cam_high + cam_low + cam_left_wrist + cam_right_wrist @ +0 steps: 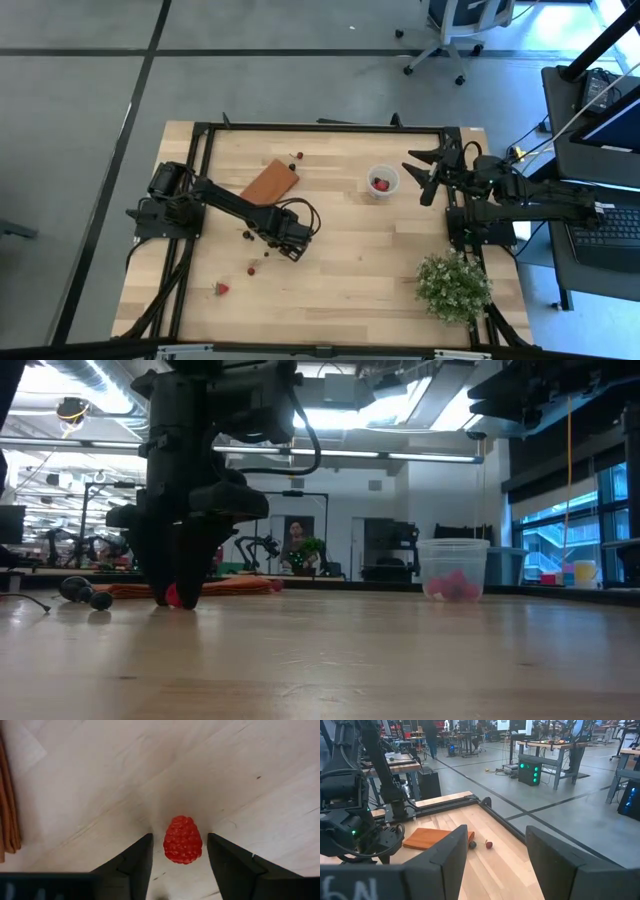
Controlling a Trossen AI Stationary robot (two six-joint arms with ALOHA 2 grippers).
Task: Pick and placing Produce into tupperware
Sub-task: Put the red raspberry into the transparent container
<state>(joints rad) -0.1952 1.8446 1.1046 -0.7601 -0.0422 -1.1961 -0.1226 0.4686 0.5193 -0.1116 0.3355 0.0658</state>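
Note:
My left gripper is low over the table near its middle, fingers pointing down and open. A red raspberry-like berry lies on the wood between the two fingers, with a narrow gap showing on each side; it also shows in the low view. The translucent round cup stands upright on the table right of centre, with red berries inside. My right gripper is raised near the cup's right side, open and empty.
A flat orange-brown block lies just beyond my left gripper. Loose berries: a red strawberry near the front left, dark ones, two by the block's far end. A bushy green plant stands front right.

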